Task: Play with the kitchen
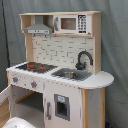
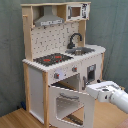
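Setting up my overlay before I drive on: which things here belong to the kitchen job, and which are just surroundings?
Job:
- tall light-wood and white toy kitchen
- its black-red stovetop
- black curved faucet
- metal sink
- open white oven door
- white robot arm

Surroundings:
- grey curtain backdrop
- wooden floor

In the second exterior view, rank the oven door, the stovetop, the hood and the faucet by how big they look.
1. Oven door, open and nearest the camera, which may flatter it.
2. Stovetop.
3. Hood, looking close to the stovetop, so those two are unsure.
4. Faucet.
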